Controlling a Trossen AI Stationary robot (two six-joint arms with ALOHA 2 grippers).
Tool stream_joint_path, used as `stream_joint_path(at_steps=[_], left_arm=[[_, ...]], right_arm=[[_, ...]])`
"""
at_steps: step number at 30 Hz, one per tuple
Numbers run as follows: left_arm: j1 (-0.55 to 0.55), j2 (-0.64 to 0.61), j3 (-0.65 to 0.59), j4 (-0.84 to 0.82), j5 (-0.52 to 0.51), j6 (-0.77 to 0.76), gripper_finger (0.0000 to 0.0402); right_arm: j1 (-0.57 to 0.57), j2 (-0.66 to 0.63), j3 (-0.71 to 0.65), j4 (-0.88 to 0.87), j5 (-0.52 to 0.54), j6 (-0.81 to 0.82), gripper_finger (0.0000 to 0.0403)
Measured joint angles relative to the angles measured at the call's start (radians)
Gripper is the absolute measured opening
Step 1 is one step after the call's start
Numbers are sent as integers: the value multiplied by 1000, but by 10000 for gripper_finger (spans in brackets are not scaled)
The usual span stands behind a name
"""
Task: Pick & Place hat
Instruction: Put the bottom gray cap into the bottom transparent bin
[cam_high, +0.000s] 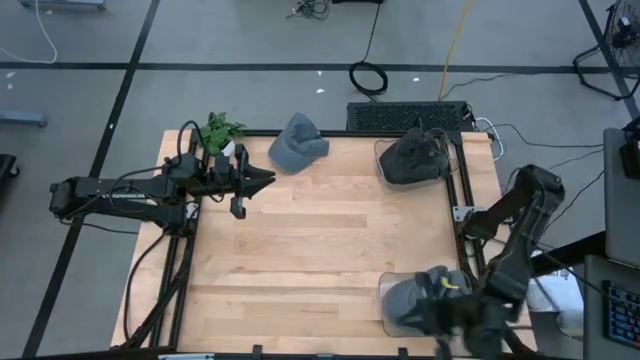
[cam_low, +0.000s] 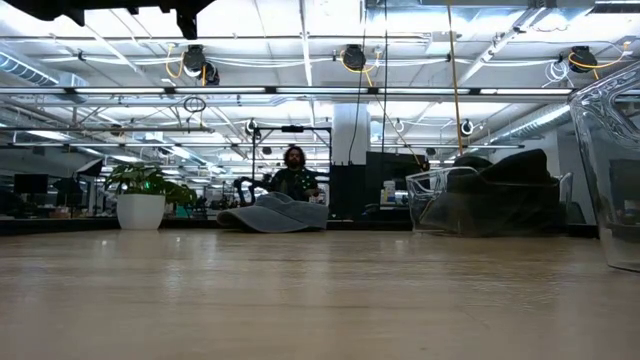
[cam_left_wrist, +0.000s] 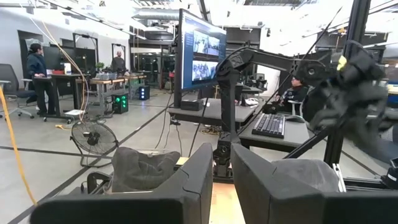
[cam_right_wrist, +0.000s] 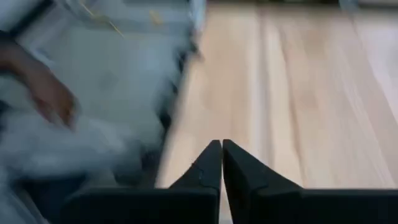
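Two clear bins sit along the table's right side: the far one (cam_high: 385, 160) holds a dark hat (cam_high: 415, 155), the near one (cam_high: 385, 315) a grey hat (cam_high: 410, 300). A third hat (cam_high: 297, 143), grey, lies loose at the far edge beside a potted plant (cam_high: 220, 130). The right gripper (cam_right_wrist: 221, 146), fingers pressed together on nothing, hangs by the near bin. The left gripper (cam_high: 268, 179), nearly closed and empty, waits near the plant. Bare wood (cam_high: 320, 240) stretches between them.
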Motion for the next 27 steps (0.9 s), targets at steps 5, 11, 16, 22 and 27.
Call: stream_joint_path(at_steps=[5, 11, 16, 22, 27], left_arm=[[0, 0, 0, 0, 0, 0, 67], [0, 0, 0, 0, 0, 0, 67], [0, 0, 0, 0, 0, 0, 67], [0, 0, 0, 0, 0, 0, 67], [0, 0, 0, 0, 0, 0, 67]], right_arm=[[-72, 74, -1, -255, -168, 260, 0], [-110, 193, -1, -349, -461, 395, 0], [-110, 251, 2, -628, -569, 557, 0], [-109, 251, 1, -665, -587, 605, 0], [-110, 253, -28, -658, -596, 609, 0]])
